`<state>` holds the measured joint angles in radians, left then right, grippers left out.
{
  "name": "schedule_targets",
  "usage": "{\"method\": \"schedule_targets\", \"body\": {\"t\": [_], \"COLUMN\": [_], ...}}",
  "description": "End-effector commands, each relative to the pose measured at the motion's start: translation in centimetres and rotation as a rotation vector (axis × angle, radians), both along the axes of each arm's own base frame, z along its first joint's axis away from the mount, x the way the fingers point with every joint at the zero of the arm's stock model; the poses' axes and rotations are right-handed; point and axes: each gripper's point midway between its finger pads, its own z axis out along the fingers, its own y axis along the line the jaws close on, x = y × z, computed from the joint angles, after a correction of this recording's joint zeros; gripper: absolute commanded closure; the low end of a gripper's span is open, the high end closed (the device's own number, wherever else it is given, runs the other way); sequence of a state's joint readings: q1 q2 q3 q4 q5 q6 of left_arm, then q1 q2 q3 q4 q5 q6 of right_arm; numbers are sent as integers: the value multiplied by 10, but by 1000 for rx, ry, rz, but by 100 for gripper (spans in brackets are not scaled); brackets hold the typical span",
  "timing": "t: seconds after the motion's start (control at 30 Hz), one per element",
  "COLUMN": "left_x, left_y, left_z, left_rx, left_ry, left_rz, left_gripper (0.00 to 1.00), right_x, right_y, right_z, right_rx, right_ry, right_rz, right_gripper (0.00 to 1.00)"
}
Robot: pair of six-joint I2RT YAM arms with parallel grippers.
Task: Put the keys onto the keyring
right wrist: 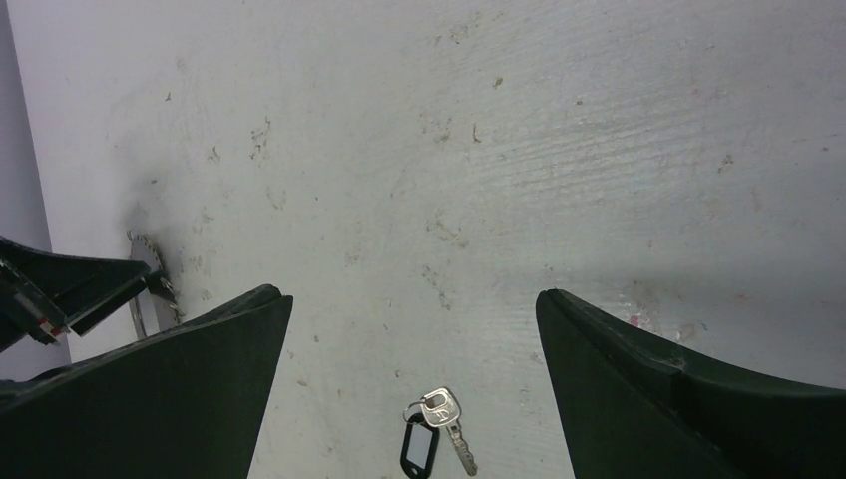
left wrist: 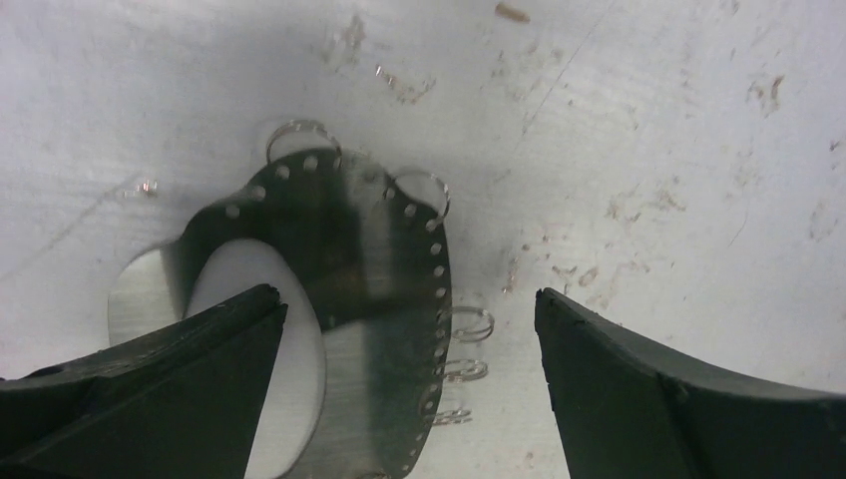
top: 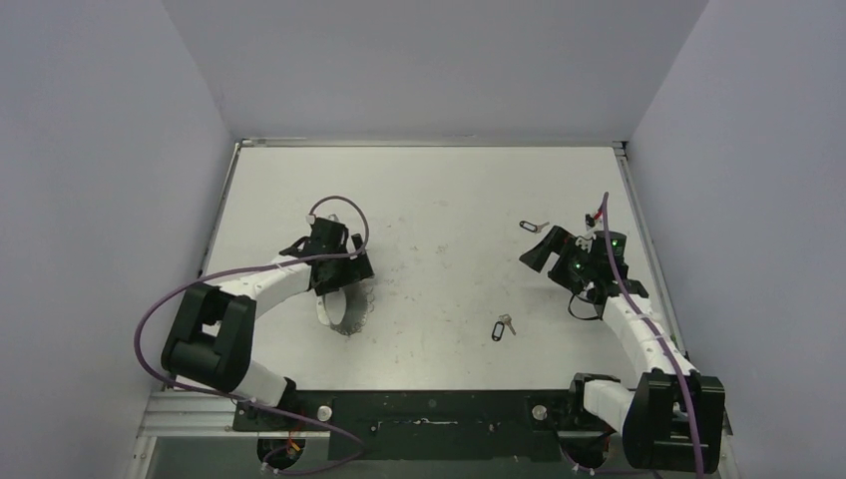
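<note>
Left hand [left wrist: 409, 309] wide open, low over keyring [left wrist: 379, 259] lying flat on tabletop [top: 439, 200]. Right hand [right wrist: 414, 309] wide open too; keys [right wrist: 439, 409] lying close in front of it, untouched. Scuffed whitish tabletop, plain pale walls [top: 429, 60] around.

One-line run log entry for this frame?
left fingers: open, above silvery oval metal keyring with small rings | right fingers: open, above small silver key on black oblong tag | status: nothing held
</note>
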<state>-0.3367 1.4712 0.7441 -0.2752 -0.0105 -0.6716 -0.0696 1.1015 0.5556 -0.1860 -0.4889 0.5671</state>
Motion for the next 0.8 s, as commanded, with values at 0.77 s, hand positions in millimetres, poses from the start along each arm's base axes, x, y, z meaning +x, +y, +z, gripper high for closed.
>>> {"method": "schedule_targets", "body": {"t": [0.77], "left_x": [-39], "left_y": [-237], "left_z": [18], "left_rx": [-124], "left_ry": [-130], "left_rz": [-543], "left_gripper": [7], "right_x": [-5], "right_y": [23], "right_z": [8], "right_rx": [-17], "right_ry": [-30], "right_rz": [138], "right_gripper": [0]}}
